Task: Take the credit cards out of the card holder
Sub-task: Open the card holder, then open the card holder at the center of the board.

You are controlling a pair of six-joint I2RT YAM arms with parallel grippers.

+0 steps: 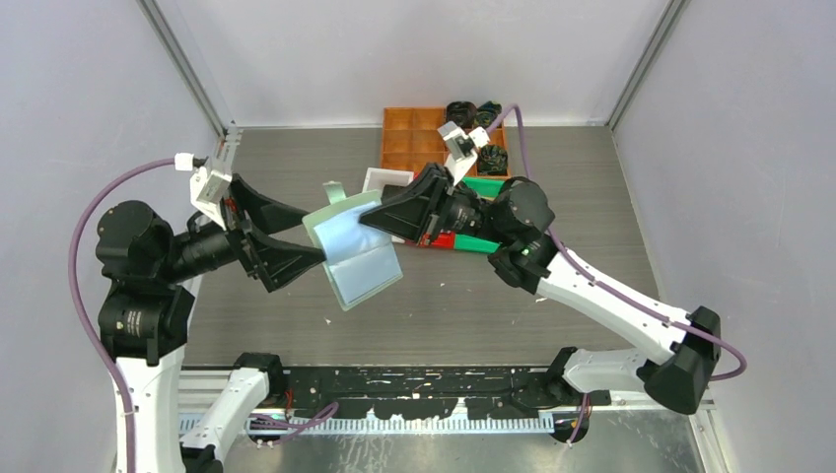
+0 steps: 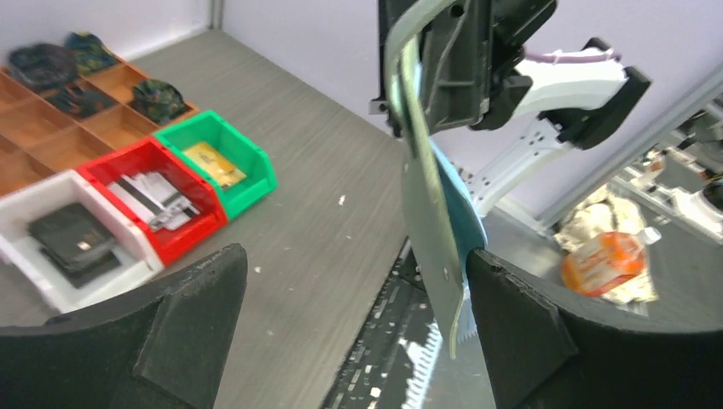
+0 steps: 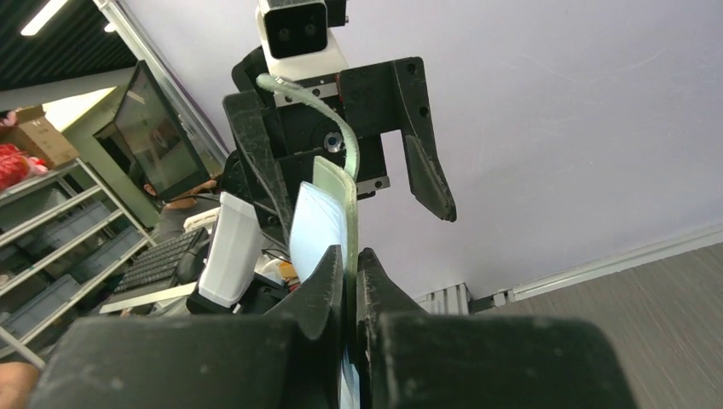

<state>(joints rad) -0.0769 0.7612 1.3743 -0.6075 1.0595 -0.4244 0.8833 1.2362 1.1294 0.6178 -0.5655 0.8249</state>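
Note:
The pale green card holder (image 1: 355, 251) hangs open in the air over the table, its light blue pockets showing. My right gripper (image 1: 370, 219) is shut on its edge; in the right wrist view the jaws (image 3: 351, 273) pinch the green flap (image 3: 337, 192). My left gripper (image 1: 313, 236) is open around the holder's other side. In the left wrist view the holder (image 2: 426, 221) hangs edge-on close to the right finger (image 2: 520, 332), far from the left finger (image 2: 187, 315). Credit cards lie in the bins: silvery (image 2: 153, 198), gold (image 2: 213, 162). I see no card in the holder's pockets.
A white bin (image 2: 34, 277), a red bin (image 2: 192, 234) and a green bin (image 2: 247, 183) stand in a row behind the holder. An orange compartment tray (image 1: 414, 138) with dark fabric bundles (image 1: 461, 110) sits at the back wall.

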